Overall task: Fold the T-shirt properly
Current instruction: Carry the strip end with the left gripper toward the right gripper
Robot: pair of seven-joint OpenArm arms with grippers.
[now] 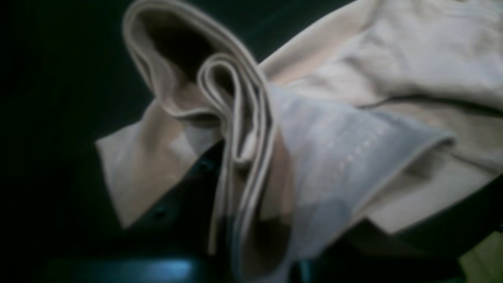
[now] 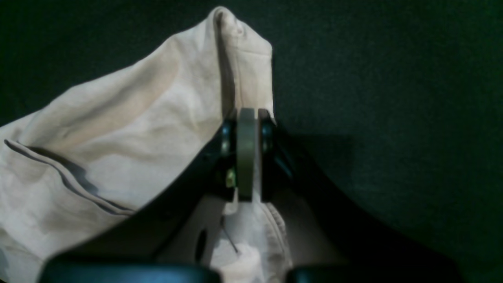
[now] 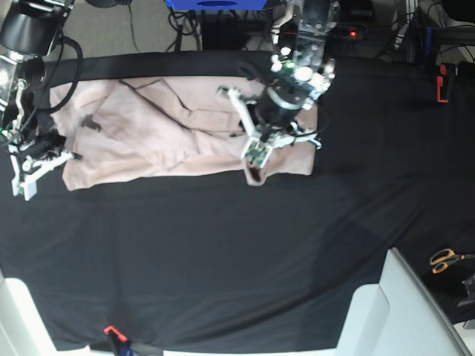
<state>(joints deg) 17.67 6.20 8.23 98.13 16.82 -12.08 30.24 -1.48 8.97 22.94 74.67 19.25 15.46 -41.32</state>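
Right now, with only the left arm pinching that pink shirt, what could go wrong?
1. The left gripper holds a bunched, layered edge of the T-shirt; layers may slip out unevenly.
2. The right gripper is shut on nothing, so its side of the shirt is not held.
3. The shirt already lies creased, so wrinkles may get folded in.

the left pincer [image 3: 256, 159] reaches in from the far side over the middle, wrist bent downward, jaws closed on a bunched fold of the t-shirt [image 3: 148, 137] (its own camera shows the cloth gathered close). the right pincer [image 2: 246, 118], at the side edge, is shut and empty, clear of the same shirt.
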